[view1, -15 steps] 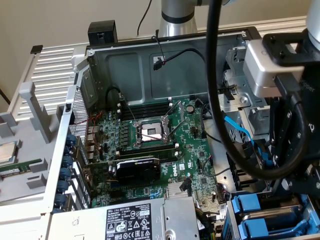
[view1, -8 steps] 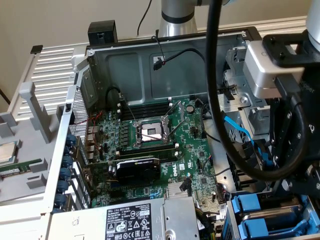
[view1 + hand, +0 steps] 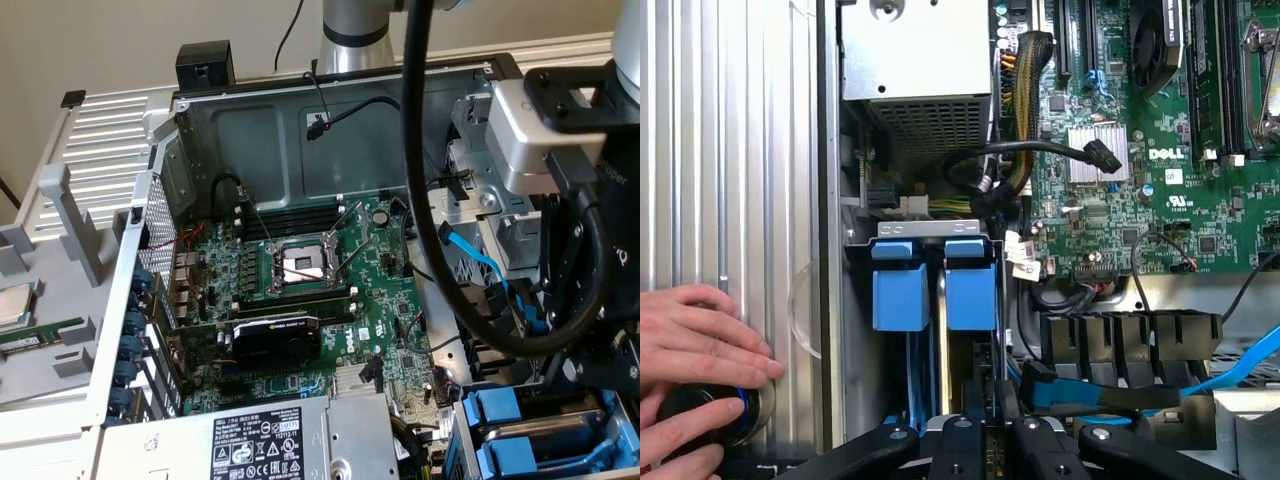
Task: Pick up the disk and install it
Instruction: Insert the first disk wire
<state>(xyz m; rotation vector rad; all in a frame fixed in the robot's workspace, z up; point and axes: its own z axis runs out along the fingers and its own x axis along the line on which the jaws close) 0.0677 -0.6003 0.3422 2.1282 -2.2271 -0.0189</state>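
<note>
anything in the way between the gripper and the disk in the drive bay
Nothing visible does. The gripper sits right at the disk in its blue carrier. The blue cable lies off to one side, and a person's hand rests outside the case wall.

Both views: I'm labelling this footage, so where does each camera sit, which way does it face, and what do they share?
Exterior view: off the arm, above the open computer case, looking down at the green circuit board; the arm's wrist and black cable show.
Wrist view: on the wrist, looking down at the blue drive carriers; the pincer and a person's hand show.
Shared: circuit board, blue carriers, power-supply box.
</note>
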